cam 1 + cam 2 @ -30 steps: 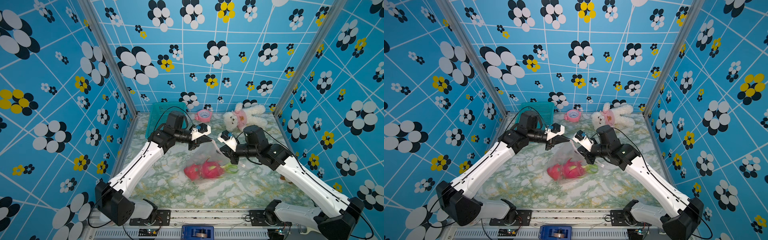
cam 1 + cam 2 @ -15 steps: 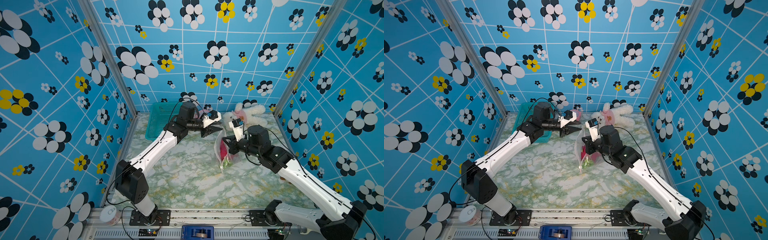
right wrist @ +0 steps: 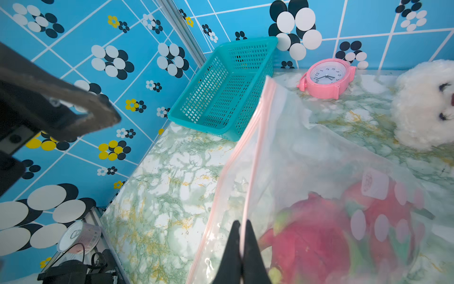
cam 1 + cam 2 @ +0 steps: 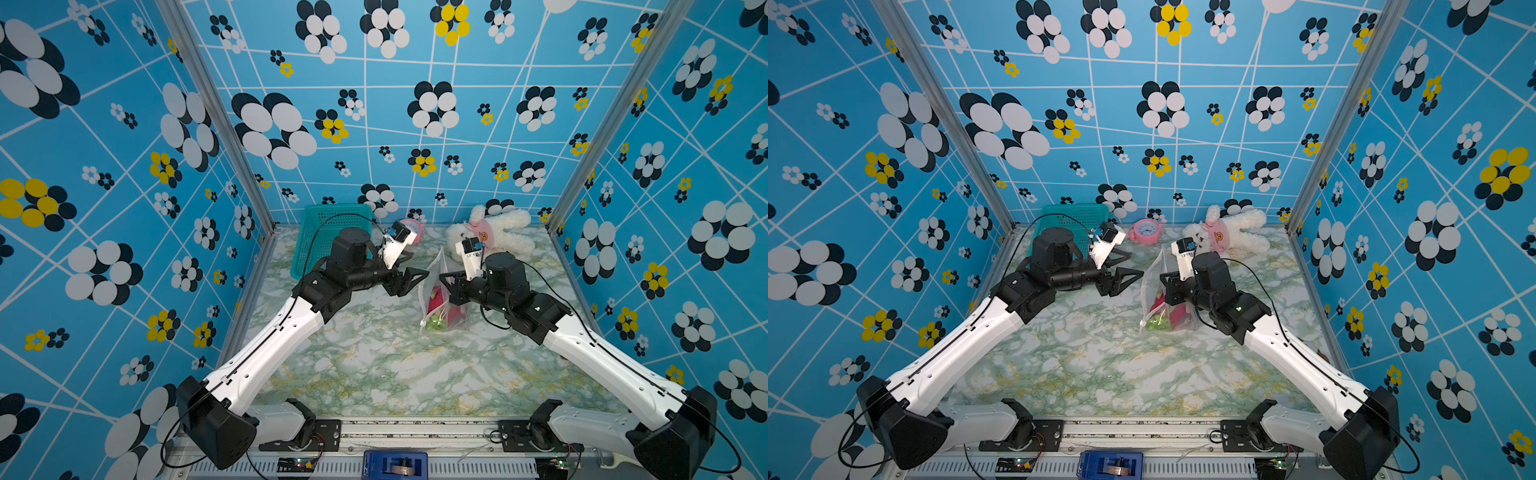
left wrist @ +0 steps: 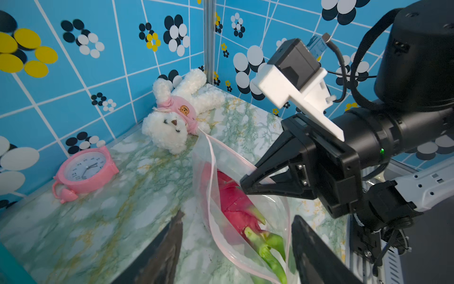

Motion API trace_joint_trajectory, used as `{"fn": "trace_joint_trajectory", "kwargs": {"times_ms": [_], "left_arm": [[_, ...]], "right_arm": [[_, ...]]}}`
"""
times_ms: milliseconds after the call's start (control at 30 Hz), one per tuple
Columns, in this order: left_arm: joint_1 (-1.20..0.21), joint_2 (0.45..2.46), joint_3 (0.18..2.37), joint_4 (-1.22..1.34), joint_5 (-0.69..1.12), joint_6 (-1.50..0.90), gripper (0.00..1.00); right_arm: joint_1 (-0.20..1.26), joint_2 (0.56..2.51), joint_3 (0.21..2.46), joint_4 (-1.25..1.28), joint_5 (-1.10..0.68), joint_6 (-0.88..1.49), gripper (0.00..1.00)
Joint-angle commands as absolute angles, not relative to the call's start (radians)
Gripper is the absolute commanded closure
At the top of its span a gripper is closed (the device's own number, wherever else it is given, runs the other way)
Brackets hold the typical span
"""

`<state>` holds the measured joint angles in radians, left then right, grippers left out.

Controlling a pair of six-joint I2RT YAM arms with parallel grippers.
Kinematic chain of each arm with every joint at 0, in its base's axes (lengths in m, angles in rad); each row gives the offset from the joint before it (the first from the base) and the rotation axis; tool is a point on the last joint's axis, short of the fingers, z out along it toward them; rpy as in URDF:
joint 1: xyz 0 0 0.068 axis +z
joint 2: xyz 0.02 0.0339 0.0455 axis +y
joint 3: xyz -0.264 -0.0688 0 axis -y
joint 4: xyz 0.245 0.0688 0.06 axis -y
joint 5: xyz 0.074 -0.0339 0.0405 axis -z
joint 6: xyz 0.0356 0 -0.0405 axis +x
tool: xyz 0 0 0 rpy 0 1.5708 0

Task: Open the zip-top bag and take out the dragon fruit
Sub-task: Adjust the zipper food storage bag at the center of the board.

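Zip-top bag [image 4: 432,305]: hangs upright just right of the table's middle, its lower end resting on the marbled top; clear and crinkled.
Zip strip: pale pink; in the left wrist view its two edges run apart down the bag [image 5: 212,186], so the mouth looks parted.
Dragon fruit [image 4: 435,297]: inside the bag, low down, pink with green tips; seen through the plastic in the right wrist view [image 3: 312,231].
Right gripper [image 4: 443,276]: clamped tight on one pink edge of the bag and holding it up; the right wrist view shows both fingertips [image 3: 248,228] pressed together over the strip.
Left gripper [image 4: 419,264]: jaws spread wide and holding nothing; in both top views it points at the bag's upper part from just beside it [image 4: 1136,262].
Contact, left side: I cannot tell whether a fingertip touches the plastic.
Basket [image 4: 316,243]: teal mesh, in the far left corner, behind the left arm.
Alarm clock [image 4: 1147,230]: pink, lying against the back wall, between basket and plush toy.
Plush toy [image 4: 498,232]: white with a pink shirt, lying in the far right corner, behind the right gripper.
Table [image 4: 374,365]: green and white marble pattern.
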<state>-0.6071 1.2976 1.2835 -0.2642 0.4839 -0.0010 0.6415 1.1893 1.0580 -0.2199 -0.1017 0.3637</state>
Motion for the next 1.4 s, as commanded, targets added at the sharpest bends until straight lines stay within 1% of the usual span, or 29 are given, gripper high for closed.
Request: {"fn": "trace_joint_trajectory", "kwargs": {"times_ms": [0,100,233,300,367,400,433,467,500,567,733,867,1000,1100,1200,1267,1367], "left_arm": [[-0.623,1.334,1.246,-0.301,0.434,-0.13,0.3],[-0.63,1.402,1.301,-0.339,0.449,-0.145,0.31],[-0.63,1.483,1.368,-0.443,0.378,-0.127,0.32],[-0.625,1.505,1.373,-0.434,0.385,-0.136,0.33],[-0.625,1.528,1.384,-0.423,0.387,-0.154,0.37],[-0.625,1.544,1.395,-0.428,0.384,-0.165,0.41],[-0.624,1.56,1.407,-0.436,0.385,-0.17,0.49],[-0.624,1.574,1.419,-0.449,0.388,-0.172,0.6],[-0.622,1.586,1.434,-0.467,0.396,-0.176,0.72],[-0.613,1.594,1.457,-0.496,0.423,-0.178,1.0],[-0.58,1.506,1.471,-0.565,0.392,-0.188,1.0],[-0.564,1.401,1.475,-0.647,0.35,-0.144,1.0],[-0.558,1.326,1.573,-0.77,0.334,-0.121,1.0],[-0.564,1.311,1.648,-0.838,0.339,-0.115,1.0],[-0.587,1.317,1.659,-0.86,0.334,-0.116,1.0],[-0.594,1.328,1.618,-0.846,0.344,-0.135,1.0],[-0.593,1.355,1.538,-0.803,0.37,-0.177,1.0]], "right_arm": [[0.648,1.194,1.05,-0.155,-0.101,0.389,1.0],[0.653,1.193,1.052,-0.153,-0.1,0.39,1.0],[0.659,1.185,1.054,-0.156,-0.087,0.39,1.0],[0.665,1.184,1.053,-0.157,-0.083,0.391,1.0],[0.673,1.187,1.053,-0.156,-0.08,0.388,1.0],[0.676,1.187,1.055,-0.158,-0.078,0.388,1.0],[0.678,1.188,1.057,-0.159,-0.077,0.387,1.0],[0.677,1.187,1.059,-0.162,-0.074,0.386,1.0],[0.68,1.187,1.062,-0.164,-0.072,0.384,1.0],[0.68,1.187,1.066,-0.171,-0.071,0.381,1.0],[0.686,1.211,1.113,-0.187,-0.102,0.379,1.0],[0.695,1.245,1.183,-0.202,-0.133,0.379,1.0],[0.707,1.28,1.266,-0.233,-0.165,0.393,1.0],[0.709,1.29,1.294,-0.247,-0.163,0.415,1.0],[0.708,1.292,1.25,-0.244,-0.137,0.436,1.0],[0.706,1.304,1.198,-0.24,-0.133,0.446,1.0],[0.707,1.329,1.083,-0.151,-0.135,0.494,1.0]]}}
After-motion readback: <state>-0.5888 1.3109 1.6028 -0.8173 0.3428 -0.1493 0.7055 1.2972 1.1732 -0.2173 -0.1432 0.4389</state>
